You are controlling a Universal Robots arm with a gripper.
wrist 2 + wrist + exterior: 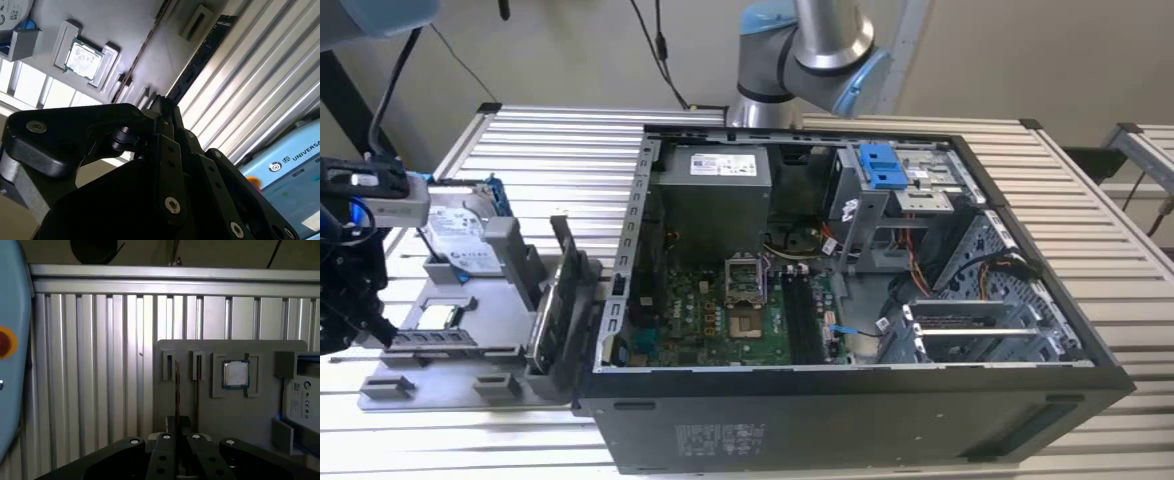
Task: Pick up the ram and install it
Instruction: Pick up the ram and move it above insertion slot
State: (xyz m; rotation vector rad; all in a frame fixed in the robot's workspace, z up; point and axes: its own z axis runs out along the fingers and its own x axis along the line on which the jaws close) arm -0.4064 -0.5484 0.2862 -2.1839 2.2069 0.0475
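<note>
Above the grey tray the ram hangs edgewise out of its slot, one end clenched by the gripper

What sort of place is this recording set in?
Probably a robotics lab workcell for computer assembly: an open computer case lies on a ribbed metal table, beside a grey parts tray holding a hard drive, with a robot arm behind.

So the arm is standing up from its base at the far side, with another joint hanging over the exterior view's far left. The wrist is sitting low on that left side, aiming down. The gripper is pointing downward, and its fingers are squeezing in tight, pinching the thin edge of the ram between the tips.
</note>
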